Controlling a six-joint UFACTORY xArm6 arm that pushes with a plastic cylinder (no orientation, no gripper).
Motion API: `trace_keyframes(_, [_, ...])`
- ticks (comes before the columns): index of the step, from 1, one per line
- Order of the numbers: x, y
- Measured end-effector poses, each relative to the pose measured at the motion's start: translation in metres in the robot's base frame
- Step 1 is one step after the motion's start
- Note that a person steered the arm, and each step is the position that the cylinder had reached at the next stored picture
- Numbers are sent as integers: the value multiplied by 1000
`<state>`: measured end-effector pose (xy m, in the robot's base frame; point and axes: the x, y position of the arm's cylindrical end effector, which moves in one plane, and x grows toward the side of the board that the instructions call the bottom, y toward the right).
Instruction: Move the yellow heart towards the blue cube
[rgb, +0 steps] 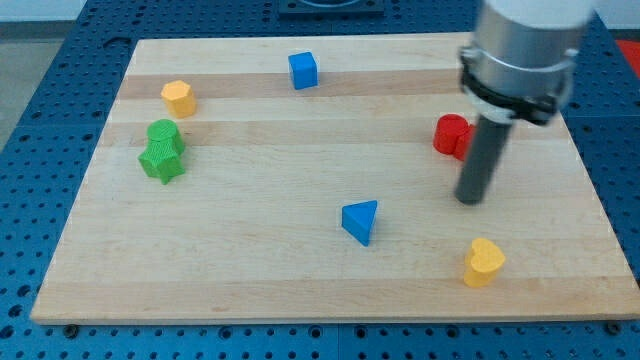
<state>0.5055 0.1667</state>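
The yellow heart lies near the board's bottom right. The blue cube sits near the view's top, left of centre. My tip rests on the board above the yellow heart and slightly to its left, apart from it, just below the red blocks. The rod hides part of the red blocks.
A blue triangle lies between the heart and the cube, left of my tip. Two red blocks touch each other at the right. A yellow block and two green blocks sit at the left. The wooden board ends near the heart.
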Motion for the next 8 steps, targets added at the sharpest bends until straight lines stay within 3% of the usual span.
trace_keyframes(1, [42,50])
trace_keyframes(2, [83,40])
trace_keyframes(3, [94,-27])
trace_keyframes(4, [71,-71])
trace_keyframes(5, [61,-62])
trace_keyframes(6, [95,-60])
trace_keyframes(8, [34,-28])
